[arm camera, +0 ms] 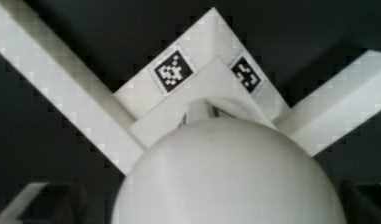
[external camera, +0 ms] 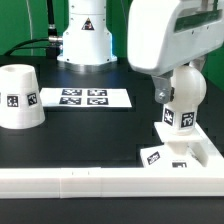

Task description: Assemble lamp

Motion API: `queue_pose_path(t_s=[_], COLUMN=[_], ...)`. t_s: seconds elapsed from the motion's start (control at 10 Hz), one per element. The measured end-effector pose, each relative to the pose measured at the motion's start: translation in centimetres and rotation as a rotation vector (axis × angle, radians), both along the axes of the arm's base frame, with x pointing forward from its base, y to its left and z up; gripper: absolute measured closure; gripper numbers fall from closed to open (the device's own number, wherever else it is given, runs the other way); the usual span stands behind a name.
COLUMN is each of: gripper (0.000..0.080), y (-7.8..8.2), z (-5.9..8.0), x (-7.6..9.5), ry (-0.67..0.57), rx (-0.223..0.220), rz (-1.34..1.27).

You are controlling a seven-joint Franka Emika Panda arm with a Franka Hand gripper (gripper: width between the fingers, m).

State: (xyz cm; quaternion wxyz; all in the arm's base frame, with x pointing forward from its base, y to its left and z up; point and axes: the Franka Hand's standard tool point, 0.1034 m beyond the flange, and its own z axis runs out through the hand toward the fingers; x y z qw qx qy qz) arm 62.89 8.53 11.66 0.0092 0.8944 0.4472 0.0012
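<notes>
Looking at the exterior view, we saw the bulb [external camera: 186, 86] upright on the square base [external camera: 185, 150] at lower right, gripper [external camera: 172, 93] around it, whether its fingers clamped it we could not tell, shade [external camera: 20, 97] mouth-down at left, well apart.

We see a black table [external camera: 95, 135] carrying the shade [external camera: 20, 97], the marker board [external camera: 84, 98], the square lamp base [external camera: 195, 152] and a white border rail [external camera: 100, 181].
</notes>
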Motion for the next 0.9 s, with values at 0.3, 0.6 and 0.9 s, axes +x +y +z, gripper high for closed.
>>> queue_pose_path(t_s=[0.3, 0.6, 0.9], gripper=[0.01, 0.01, 0.01], y=[0.54, 0.54, 0.58], z=[-0.49, -0.69, -0.61], x=[0.0, 0.01, 0.09], ry=[-0.007, -0.003, 0.0], rx=[-0.025, -0.044, -0.049], rz=[0.198, 0.39, 0.533])
